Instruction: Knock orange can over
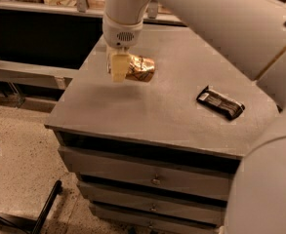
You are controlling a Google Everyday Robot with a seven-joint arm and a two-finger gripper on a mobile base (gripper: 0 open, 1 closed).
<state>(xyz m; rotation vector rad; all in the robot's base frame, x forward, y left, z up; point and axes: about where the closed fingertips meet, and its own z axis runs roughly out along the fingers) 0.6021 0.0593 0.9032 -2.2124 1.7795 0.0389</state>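
Camera view — claw (pixel 118 68) against orange can (pixel 142 68) (tipped sideways), wrapper (pixel 220 103) well apart

1. The gripper (pixel 118 68), low over the cabinet top's (pixel 147 106) left side, covers the left end of the orange can (pixel 141 68)
2. The arm (pixel 220 18) runs off the top and right edges
3. The dark wrapper's (pixel 220 103) print is unreadable

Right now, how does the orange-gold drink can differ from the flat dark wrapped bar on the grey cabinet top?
The orange-gold drink can is rounded and shiny and appears tipped sideways; the flat dark wrapped bar is thin and lies flat. The can is right at the pincer; the bar lies alone, well apart from it. Both are over the grey cabinet top.
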